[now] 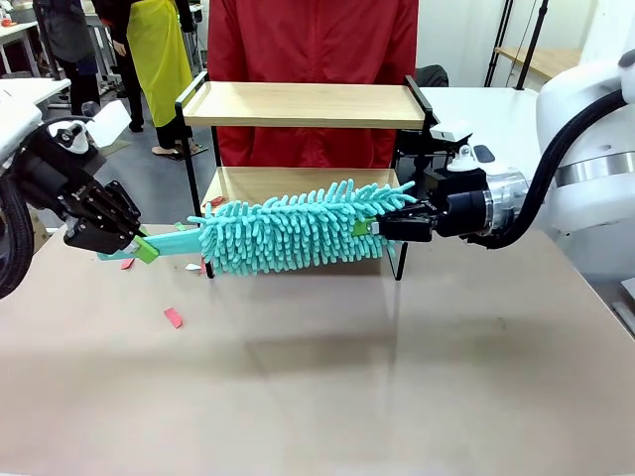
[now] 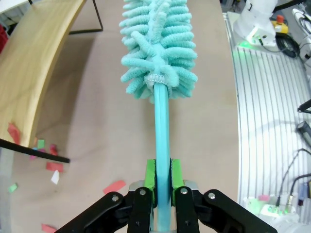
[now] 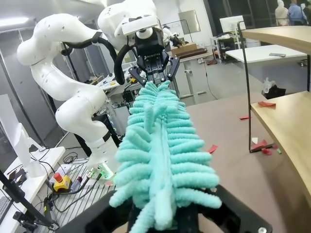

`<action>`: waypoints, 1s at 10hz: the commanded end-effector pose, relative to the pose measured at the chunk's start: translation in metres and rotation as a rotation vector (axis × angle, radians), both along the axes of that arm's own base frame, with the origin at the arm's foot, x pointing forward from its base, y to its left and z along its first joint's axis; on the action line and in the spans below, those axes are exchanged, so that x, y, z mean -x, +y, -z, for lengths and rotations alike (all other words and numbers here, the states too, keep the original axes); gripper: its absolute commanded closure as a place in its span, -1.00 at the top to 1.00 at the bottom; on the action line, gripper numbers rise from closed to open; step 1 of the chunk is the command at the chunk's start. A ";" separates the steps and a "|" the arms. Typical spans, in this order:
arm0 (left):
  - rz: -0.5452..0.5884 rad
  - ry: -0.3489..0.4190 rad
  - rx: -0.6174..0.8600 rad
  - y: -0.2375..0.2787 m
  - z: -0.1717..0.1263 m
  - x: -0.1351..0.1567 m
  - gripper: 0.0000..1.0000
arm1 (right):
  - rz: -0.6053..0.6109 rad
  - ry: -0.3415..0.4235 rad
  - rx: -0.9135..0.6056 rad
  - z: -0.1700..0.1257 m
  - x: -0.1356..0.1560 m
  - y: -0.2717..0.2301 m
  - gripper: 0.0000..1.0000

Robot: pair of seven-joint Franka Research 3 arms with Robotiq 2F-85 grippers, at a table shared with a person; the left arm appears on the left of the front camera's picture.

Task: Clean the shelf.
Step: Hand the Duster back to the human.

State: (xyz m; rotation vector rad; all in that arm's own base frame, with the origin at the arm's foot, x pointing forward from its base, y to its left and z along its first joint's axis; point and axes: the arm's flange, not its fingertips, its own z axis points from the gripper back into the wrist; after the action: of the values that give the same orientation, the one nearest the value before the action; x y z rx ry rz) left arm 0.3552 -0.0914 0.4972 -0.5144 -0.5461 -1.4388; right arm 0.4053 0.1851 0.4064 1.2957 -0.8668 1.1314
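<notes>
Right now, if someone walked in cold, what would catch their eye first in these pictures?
The fluffy teal duster, held level in front of the shelf. The left gripper clamps its handle, the right gripper its bushy tip. Red and green paper scraps dot the brown table near the shelf's left legs.
</notes>
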 end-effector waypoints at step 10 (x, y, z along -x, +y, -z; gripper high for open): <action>-0.102 -0.014 0.436 0.139 -0.009 -0.006 1.00 | -0.008 -0.011 0.006 -0.002 0.001 0.000 -1.00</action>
State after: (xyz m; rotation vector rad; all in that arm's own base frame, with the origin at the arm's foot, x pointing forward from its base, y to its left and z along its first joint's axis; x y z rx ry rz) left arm 0.3555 0.0289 0.5110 -0.7262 -0.7904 -1.2379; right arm 0.4045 0.1843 0.4053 1.2916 -0.8587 1.1394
